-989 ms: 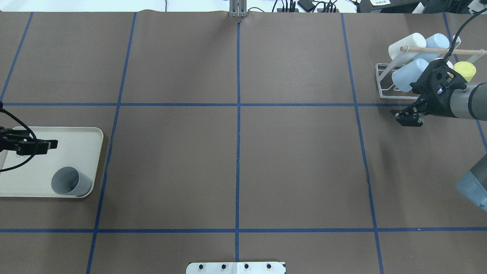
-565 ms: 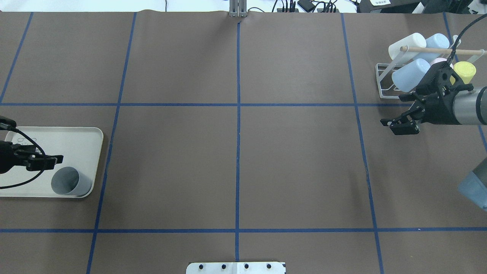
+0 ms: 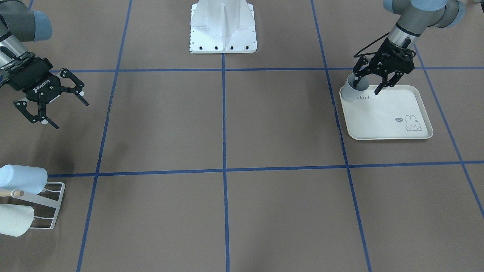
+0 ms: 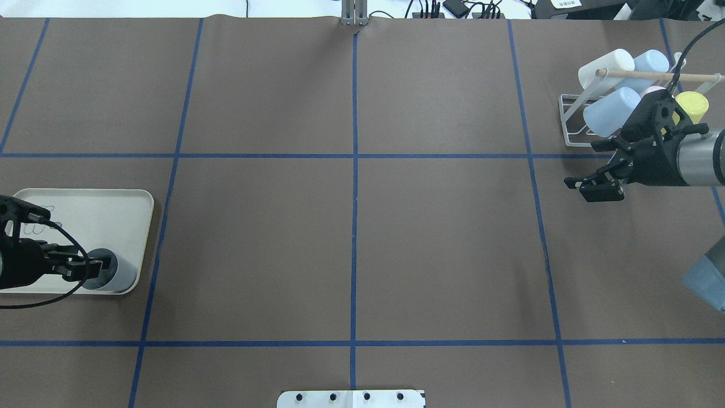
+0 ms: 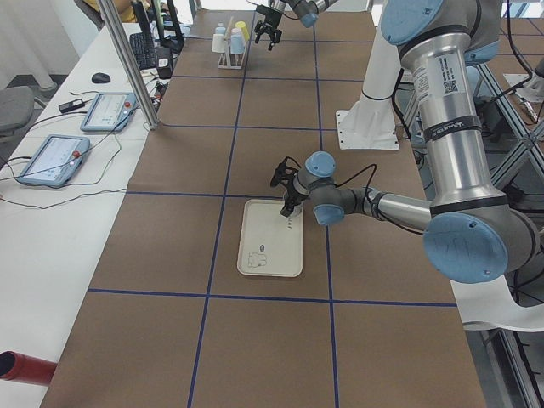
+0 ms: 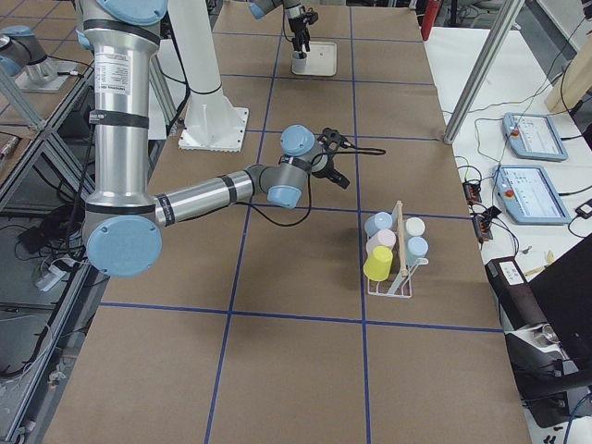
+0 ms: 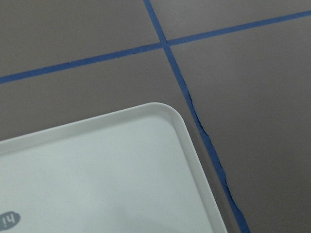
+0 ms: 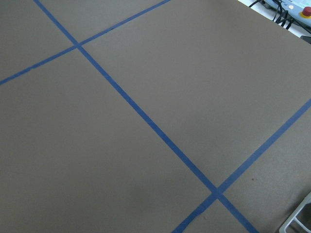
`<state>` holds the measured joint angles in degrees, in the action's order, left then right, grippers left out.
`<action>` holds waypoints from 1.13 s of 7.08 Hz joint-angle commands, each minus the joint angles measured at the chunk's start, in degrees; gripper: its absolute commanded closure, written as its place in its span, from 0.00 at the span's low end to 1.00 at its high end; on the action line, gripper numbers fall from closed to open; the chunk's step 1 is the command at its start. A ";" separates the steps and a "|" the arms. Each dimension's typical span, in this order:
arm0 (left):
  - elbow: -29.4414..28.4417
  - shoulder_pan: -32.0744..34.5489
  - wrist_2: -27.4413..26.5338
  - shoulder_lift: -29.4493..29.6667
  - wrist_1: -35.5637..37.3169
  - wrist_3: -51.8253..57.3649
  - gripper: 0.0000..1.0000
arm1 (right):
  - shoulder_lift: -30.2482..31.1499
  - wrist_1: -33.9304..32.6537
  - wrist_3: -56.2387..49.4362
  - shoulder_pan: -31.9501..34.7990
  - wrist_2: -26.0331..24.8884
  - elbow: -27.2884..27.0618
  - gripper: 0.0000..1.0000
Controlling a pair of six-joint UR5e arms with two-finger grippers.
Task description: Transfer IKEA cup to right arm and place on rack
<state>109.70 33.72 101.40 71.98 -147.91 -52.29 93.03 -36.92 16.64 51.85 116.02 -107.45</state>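
The rim of the upright cup (image 3: 348, 94) is straddled by the spread left gripper (image 3: 366, 87), far from the spread right gripper (image 3: 72, 116).

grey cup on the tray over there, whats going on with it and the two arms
The left gripper is down at the grey cup, which stands in a corner of the rabbit-print tray. Its jaws are open, with one finger apparently inside the cup's mouth and the other outside, so the cup is not gripped yet. The right gripper hovers open and empty above the table near the rack, which already holds several cups. The hand-over has not happened yet.
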 commanded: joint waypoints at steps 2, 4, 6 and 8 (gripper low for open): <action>0.68 0.82 0.38 -0.27 -0.10 0.43 1.00 | -0.04 0.00 -0.03 -0.08 -0.18 0.14 0.00; 3.31 2.14 1.25 -1.92 -0.01 1.04 1.00 | -0.39 0.00 -0.11 -0.08 -0.10 0.31 0.00; 5.95 10.88 6.49 -1.94 0.61 5.50 1.00 | -1.52 0.18 -0.11 -0.26 -0.18 0.49 0.00; 8.59 13.04 11.00 1.55 0.78 1.44 1.00 | -4.15 1.74 -0.20 -2.26 -0.18 0.57 0.00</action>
<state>116.80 45.44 109.83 71.39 -147.26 -48.48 90.49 -36.36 16.55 50.99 115.85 -106.99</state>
